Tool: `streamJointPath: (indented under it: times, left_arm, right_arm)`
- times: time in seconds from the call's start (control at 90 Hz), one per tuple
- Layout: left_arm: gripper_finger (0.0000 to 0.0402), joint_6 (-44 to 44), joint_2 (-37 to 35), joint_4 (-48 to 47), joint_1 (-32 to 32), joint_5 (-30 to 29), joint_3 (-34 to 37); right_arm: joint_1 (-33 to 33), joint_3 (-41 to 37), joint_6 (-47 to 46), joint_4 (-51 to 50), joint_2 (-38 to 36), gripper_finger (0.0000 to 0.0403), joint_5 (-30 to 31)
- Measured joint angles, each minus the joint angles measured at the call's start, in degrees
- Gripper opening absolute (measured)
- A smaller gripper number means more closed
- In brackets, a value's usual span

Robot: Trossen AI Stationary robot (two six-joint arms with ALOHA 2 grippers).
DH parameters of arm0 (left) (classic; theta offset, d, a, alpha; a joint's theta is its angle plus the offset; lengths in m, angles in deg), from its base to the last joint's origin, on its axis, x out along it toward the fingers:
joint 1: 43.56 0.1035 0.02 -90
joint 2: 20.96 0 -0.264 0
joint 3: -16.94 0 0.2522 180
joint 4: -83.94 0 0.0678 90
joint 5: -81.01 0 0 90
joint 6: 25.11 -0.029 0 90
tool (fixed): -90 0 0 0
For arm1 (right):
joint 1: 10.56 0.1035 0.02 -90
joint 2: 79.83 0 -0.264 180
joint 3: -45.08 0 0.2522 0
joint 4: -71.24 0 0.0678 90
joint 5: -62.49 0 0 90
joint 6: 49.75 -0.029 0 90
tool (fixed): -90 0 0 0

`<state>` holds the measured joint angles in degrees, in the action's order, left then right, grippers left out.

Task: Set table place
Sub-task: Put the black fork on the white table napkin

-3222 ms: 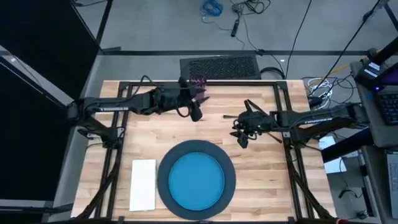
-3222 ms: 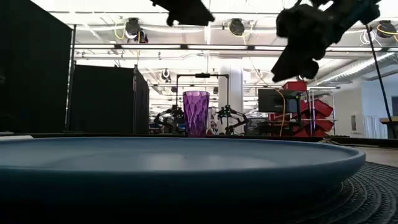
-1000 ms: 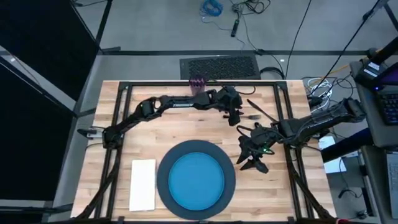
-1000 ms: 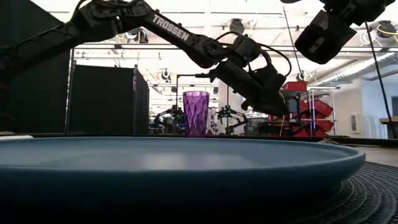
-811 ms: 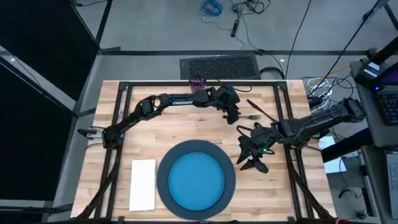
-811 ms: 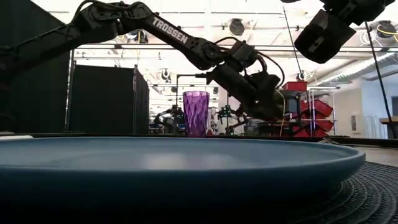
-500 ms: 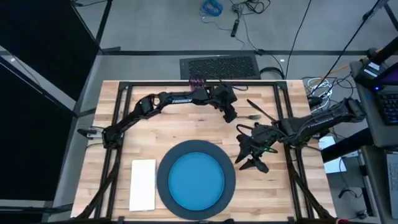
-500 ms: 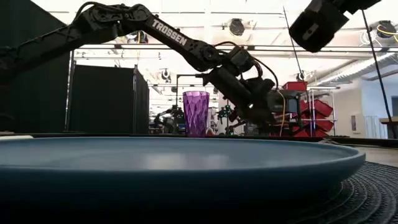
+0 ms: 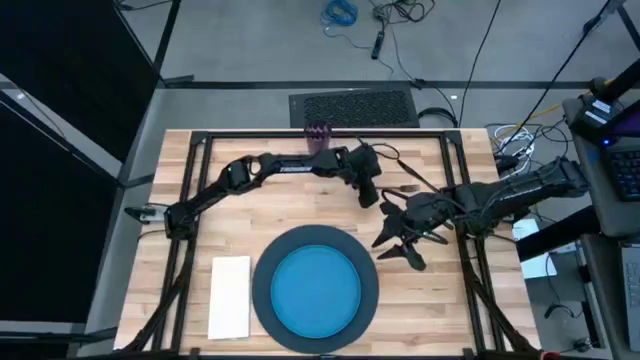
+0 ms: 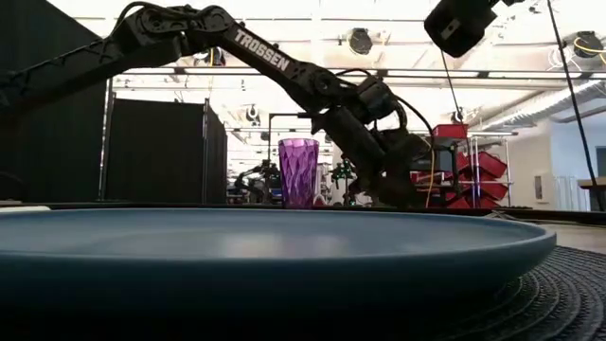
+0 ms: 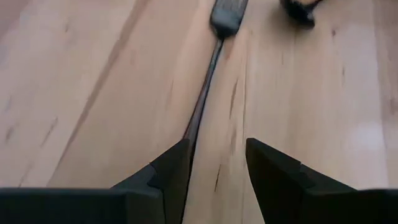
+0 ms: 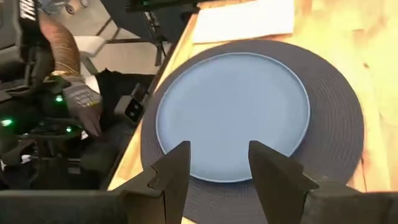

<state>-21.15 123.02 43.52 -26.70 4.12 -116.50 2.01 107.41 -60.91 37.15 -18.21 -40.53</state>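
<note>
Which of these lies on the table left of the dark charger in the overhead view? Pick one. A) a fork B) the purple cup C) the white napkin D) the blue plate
C: the white napkin lies flat on the table just left of the charger.

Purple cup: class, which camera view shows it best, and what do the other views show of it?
The low view shows the purple cup best: upright, side-on, its faceted wall clear beyond the blue plate. The high view shows only its small top at the table's far edge. Neither wrist view shows it.
</note>
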Motion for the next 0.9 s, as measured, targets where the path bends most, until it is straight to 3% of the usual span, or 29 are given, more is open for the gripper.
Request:
streamJointPath:
  times: [0.144,0.367,0.722,0.9]
  left_arm:
    - [0.0143,-1.49,0.00,-1.82,-0.66,-9.14,0.00]
    - [0.0143,-1.32,-0.02,-3.66,-0.51,-9.96,-0.08]
    - [0.0143,-0.29,-1.82,-17.56,-1.65,-10.35,-0.42]
    - [0.0143,-0.92,-3.53,-28.92,-3.18,-17.16,-0.24]
  right_arm:
    - [-0.19,0.00,-0.40,0.05,0.00,0.0148,0.00]
    - [-0.19,0.00,-1.61,0.10,0.00,0.0148,-0.07]
    - [-0.10,-0.02,-3.55,-0.73,0.00,0.0148,-0.37]
    - [-0.08,-0.04,-3.81,-1.28,-0.01,0.0148,-0.35]
